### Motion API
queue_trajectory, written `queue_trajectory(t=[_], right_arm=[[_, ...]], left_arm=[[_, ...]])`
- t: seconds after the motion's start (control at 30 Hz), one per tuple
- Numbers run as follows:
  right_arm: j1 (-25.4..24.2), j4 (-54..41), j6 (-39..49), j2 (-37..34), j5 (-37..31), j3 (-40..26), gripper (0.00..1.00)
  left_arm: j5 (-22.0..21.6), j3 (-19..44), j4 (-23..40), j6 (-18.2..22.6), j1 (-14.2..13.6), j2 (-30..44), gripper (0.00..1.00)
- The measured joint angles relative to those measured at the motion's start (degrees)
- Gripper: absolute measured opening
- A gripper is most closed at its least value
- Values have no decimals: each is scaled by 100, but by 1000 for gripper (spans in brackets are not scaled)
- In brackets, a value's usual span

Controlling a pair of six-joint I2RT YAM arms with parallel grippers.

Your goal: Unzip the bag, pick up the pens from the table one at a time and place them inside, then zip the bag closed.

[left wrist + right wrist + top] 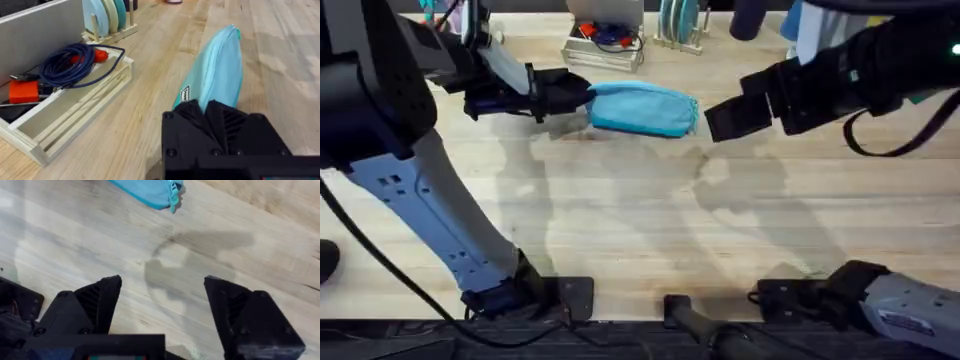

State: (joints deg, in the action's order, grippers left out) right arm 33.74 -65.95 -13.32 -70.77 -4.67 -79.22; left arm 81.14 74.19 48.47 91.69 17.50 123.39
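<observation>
On my overhead view, my left arm reaches up from its base at the lower left to the far left part of the table (640, 230). Its left gripper (582, 98) sits at the left end of the bag (643, 108), and its black fingers are closed on that end. In the left wrist view I see the left gripper (214, 111) pinched together with the bag (218, 65) running away from it across the wood, a small label showing on the fabric just beside the fingers.

Next to that arm, toward the back edge, I see a shallow wooden tray (75, 120) holding a coiled blue cable (70, 65) and an orange-red block. To the right of the tray stands a rack of round discs (107, 15).

The bag lies flat on the far middle of the table, long side running left to right, its top seam looking closed from what I can make out.

To the right of it, the right gripper (725, 118) hangs just off the bag's right end, not touching it. Through the right wrist camera I see the right gripper (162, 305) spread wide with nothing between its fingers, bare wood under them, and the end of the bag (147, 190) with its small pull tab further off.
</observation>
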Motion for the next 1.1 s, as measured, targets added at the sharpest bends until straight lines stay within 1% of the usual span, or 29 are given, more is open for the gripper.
queue_trajectory(t=[0.03, 0.07, 0.13, 0.17, 0.23, 0.27, 0.3, 0.33, 0.5, 0.93, 1.1], right_arm=[[0, 0, 0, 0, 0, 0, 998], [0, 0, 0, 1, 0, 0, 998], [0, 0, 0, 0, 2, 0, 998], [0, 0, 0, 1, 0, 0, 998], [0, 2, 0, -1, 2, 0, 998], [0, 0, 0, 1, 1, 0, 998], [0, 0, 0, 1, 2, 0, 998], [0, 2, 0, 1, 2, 0, 998], [0, 0, 1, 1, 1, 0, 996], [0, -2, 0, 1, 2, 0, 998], [0, -33, 0, 1, 2, 0, 998]], left_arm=[[0, 0, -1, 1, 0, 0, 49], [0, 0, -11, 4, 0, 0, 136], [-13, 0, -11, -5, 25, 0, 477], [-15, 0, -5, -27, 43, 0, 593], [-15, 0, -14, -29, 75, 0, 684], [-15, 0, -26, -23, 87, 0, 832], [-15, 0, -14, -44, 96, 0, 950], [-15, 0, -9, -43, 98, 0, 980], [-15, 0, -10, -44, 96, 0, 994], [-15, 0, -83, -42, 96, 0, 995], [-16, 0, 181, -40, 117, 0, 998]])
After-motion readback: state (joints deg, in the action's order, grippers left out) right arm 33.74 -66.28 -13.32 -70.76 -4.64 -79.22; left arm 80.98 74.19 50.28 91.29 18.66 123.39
